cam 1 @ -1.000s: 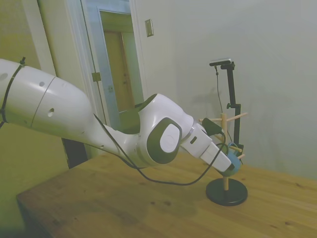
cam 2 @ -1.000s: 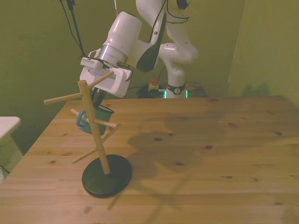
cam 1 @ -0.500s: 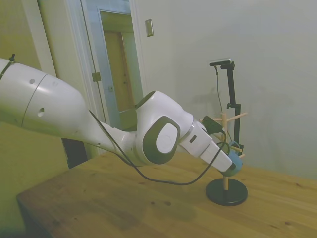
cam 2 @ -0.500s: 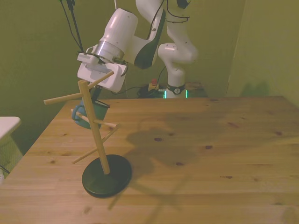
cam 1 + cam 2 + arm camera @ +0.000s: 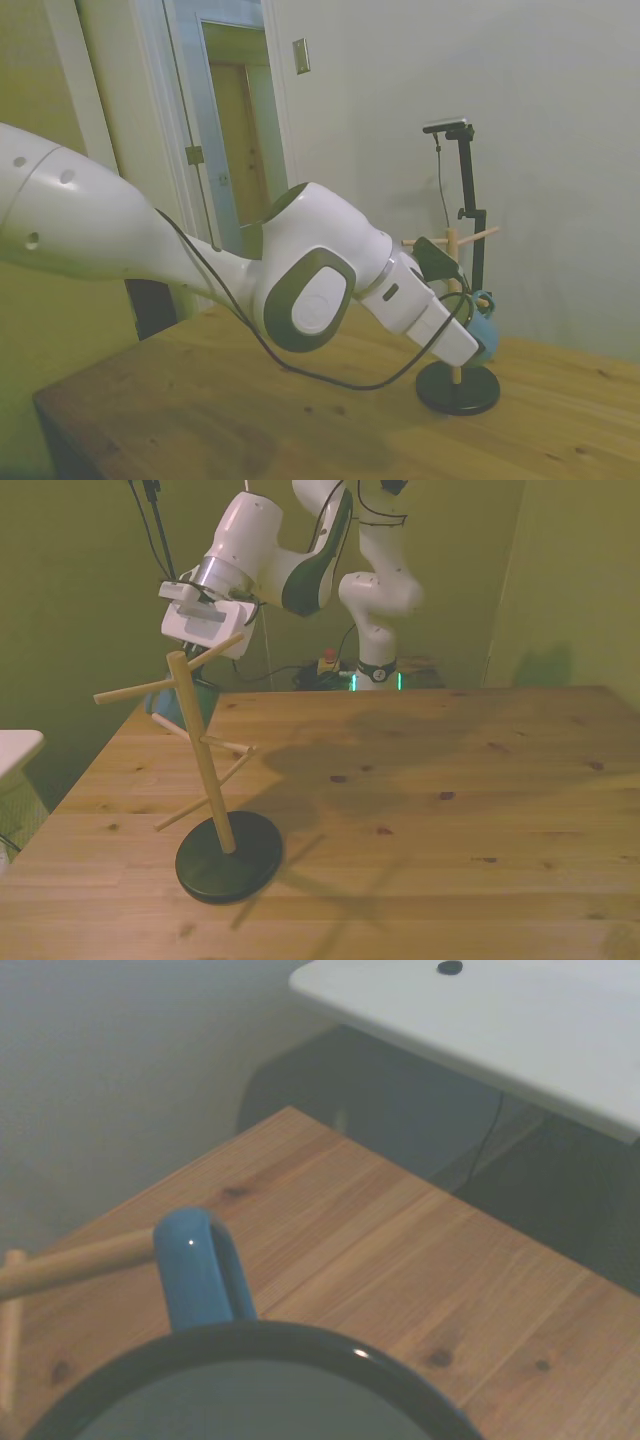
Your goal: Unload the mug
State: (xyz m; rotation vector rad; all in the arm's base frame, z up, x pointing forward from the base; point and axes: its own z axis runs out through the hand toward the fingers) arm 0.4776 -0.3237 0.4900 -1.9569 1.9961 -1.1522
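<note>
The blue mug [image 5: 204, 696] hangs in the air at the front view's left, just behind the wooden peg stand [image 5: 208, 770] and partly hidden by its post. My gripper [image 5: 200, 684] comes down onto it from above and is shut on its rim. In the side view the mug [image 5: 488, 332] shows at the end of the gripper [image 5: 477, 342], beside the stand's post [image 5: 453, 250]. The wrist view has the mug's dark rim [image 5: 250, 1342] and its loop handle [image 5: 198, 1268] close up. A peg's tip [image 5: 80, 1260] meets the handle. Whether it is still inside the loop I cannot tell.
The stand's black round base [image 5: 228, 857] sits near the table's corner at the front view's left. A white surface [image 5: 15, 746] stands just past that table edge and also shows in the wrist view [image 5: 480, 1020]. The wooden table [image 5: 430, 810] stretches to the front view's right.
My gripper has carried the mug slightly up and back from the front camera, outward along the peg and away from the stand's post. The stand has stayed put.
</note>
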